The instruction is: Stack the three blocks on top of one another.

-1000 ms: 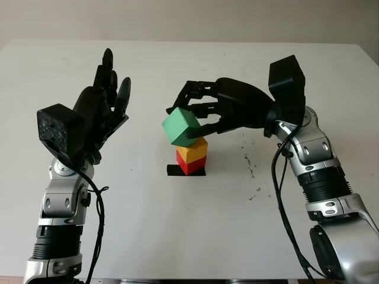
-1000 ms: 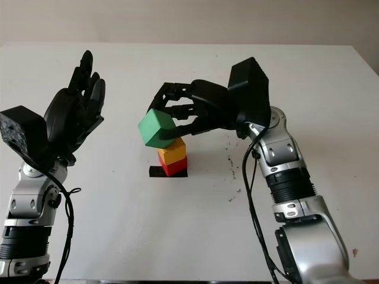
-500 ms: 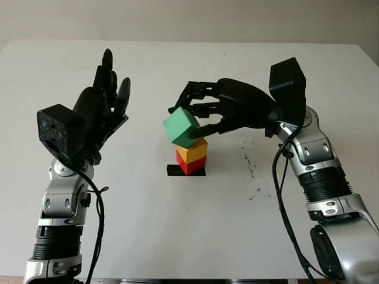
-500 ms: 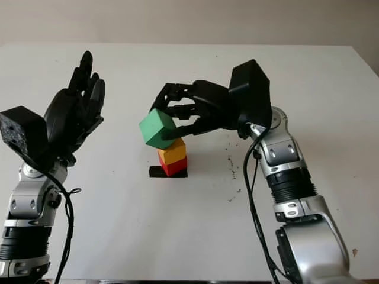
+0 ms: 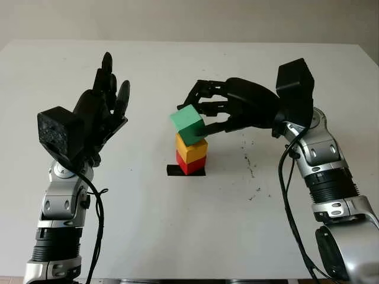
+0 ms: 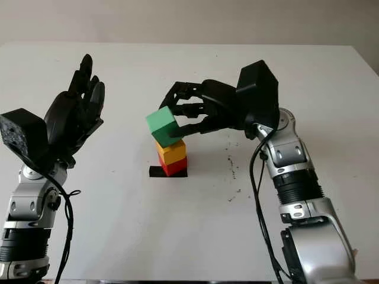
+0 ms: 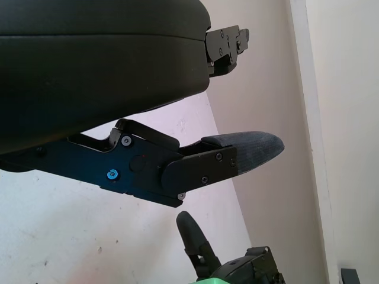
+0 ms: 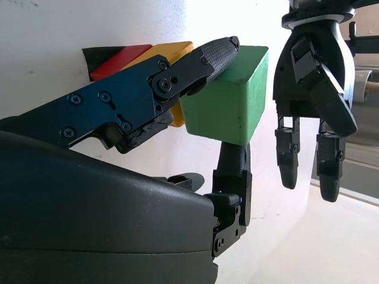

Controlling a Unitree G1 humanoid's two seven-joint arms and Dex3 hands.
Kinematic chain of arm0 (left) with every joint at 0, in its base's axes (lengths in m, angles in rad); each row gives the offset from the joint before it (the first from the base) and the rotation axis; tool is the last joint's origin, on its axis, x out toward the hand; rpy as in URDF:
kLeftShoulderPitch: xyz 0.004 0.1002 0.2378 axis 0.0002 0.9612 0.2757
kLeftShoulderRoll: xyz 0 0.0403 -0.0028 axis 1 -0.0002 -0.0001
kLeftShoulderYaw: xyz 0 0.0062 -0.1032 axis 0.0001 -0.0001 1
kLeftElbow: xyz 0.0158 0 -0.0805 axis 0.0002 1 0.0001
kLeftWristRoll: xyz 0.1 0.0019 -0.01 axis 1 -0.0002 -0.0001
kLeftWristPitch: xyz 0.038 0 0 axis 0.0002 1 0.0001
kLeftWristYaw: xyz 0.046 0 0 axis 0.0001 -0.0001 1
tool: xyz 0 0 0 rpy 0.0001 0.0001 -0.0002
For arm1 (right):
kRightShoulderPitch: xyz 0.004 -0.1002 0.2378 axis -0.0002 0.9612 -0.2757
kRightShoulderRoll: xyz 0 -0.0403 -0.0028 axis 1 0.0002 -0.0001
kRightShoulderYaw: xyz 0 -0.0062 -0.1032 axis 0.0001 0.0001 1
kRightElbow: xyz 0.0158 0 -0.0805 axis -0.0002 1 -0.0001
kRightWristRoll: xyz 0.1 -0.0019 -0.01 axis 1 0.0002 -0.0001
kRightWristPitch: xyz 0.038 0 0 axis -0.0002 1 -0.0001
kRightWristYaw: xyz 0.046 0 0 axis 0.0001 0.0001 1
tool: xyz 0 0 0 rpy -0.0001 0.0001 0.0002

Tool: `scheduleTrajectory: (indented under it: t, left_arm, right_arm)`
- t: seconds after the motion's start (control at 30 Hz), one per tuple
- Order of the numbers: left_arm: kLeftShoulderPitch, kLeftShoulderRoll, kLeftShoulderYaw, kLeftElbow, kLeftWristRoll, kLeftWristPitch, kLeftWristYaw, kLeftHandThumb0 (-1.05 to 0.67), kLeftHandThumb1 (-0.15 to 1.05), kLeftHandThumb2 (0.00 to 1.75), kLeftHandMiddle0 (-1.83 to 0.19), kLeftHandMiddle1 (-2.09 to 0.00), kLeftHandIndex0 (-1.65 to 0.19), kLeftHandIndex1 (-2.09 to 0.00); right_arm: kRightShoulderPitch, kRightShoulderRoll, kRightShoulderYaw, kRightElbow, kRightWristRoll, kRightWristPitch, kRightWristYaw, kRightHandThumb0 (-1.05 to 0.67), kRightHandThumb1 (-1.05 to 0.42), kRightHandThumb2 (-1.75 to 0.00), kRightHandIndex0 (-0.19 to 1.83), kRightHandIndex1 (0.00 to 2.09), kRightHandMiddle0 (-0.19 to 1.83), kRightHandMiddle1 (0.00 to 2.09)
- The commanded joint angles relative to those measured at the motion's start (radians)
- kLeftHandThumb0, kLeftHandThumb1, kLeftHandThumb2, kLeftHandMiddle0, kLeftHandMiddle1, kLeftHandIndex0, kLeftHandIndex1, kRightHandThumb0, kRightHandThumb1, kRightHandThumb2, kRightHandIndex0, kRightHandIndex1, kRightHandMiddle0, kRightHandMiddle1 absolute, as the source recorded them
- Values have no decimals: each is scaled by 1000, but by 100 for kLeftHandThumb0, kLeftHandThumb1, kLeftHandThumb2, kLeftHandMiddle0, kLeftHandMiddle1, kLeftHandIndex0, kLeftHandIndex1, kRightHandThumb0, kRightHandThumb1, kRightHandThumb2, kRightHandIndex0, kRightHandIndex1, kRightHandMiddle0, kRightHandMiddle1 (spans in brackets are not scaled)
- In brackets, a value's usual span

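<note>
Gripping the green block (image 5: 188, 125), the right hand (image 5: 228, 112) holds it tilted in its fingers (image 8: 204, 59), over the yellow block (image 5: 192, 149); can't tell if they touch. Yellow sits on the red block (image 5: 190, 165), mid counter (image 5: 177, 225), on black tape (image 5: 173, 170). Left hand (image 5: 98, 115) open, raised at left, well apart.

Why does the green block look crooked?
The green block is tilted, one corner down on the yellow block, because the right hand holds it and hasn't set it flat. Yellow sits squarely on the red block. The left hand is open, raised.
</note>
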Motion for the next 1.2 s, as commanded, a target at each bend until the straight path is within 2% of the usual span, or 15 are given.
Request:
scheduleTrajectory:
  t: [0.0, 0.37, 0.4, 0.47, 0.6, 0.87, 1.0, 1.1, 1.17]
  left_arm:
    - [3, 11, 3, -12, -3, -3, -4, -62, 105, 63, 19, 0, 19, 0]
    - [4, 11, 1, -12, 2, -4, -5, -62, 105, 64, 19, 0, 19, 0]
    - [4, 12, 2, -12, 2, -4, -5, -62, 105, 64, 19, 0, 19, 0]
    - [5, 10, 4, -13, -2, -1, -5, -62, 105, 64, 19, 0, 19, 0]
    - [9, 10, 4, -20, -1, 2, -3, -62, 105, 63, 19, 0, 19, 0]
    - [9, 11, 4, -17, 1, -1, -2, -62, 105, 64, 19, 0, 19, 0]
    - [8, 10, 3, -18, 1, 1, -1, -63, 105, 63, 19, 0, 19, 0]
    - [8, 11, 3, -18, 1, 0, -2, -63, 105, 63, 19, 0, 19, 0]
    - [8, 11, 3, -19, 1, 0, -2, -63, 105, 63, 19, 0, 19, 0]
  right_arm:
    - [11, -13, -4, -25, -3, 12, -4, -51, -98, -5, 39, 1, 31, 154]
    - [16, -31, 2, -51, -9, 27, 7, -50, -96, -5, 34, 1, 23, 137]
    - [16, -36, 7, -51, -15, 17, 14, -51, -96, -5, 33, 1, 21, 132]
    - [15, -44, 15, -52, -24, 6, 29, -56, -93, -5, 24, 1, 13, 107]
    - [15, -55, 25, -63, -31, 16, 54, -63, -90, -5, 13, 1, 8, 84]
    - [16, -78, 39, -97, -41, 41, 90, -75, -86, -5, -2, 1, -4, 63]
    - [18, -105, 53, -86, -51, -60, 139, -82, -88, -6, -17, 1, -16, 34]
    - [8, -117, 40, -62, -9, -101, 216, -88, -86, -5, -19, 0, -19, 6]
    - [3, -121, 29, -52, 14, -118, 248, -91, -85, -5, -19, 0, -19, 2]
